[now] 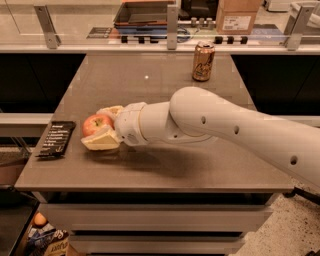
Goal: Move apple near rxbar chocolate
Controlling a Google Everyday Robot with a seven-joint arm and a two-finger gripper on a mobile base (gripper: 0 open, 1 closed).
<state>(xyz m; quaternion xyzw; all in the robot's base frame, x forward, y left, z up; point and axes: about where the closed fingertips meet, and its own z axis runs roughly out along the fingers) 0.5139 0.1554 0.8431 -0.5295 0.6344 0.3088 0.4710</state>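
The red apple [95, 123] with yellowish patches sits at the left of the table [165, 170], between the two cream fingers of my gripper [98, 126]. One finger lies behind the apple and the other in front of it, both against its sides. The rxbar chocolate [57, 138], a flat black wrapper with white text, lies at the table's left edge, a short gap left of the apple. My white arm reaches in from the right across the table's front half.
A tall bronze drink can [203, 61] stands at the back of the table, right of centre. Behind the table is a rail with a tray and a cardboard box [238, 15]. Packets lie on the floor at bottom left.
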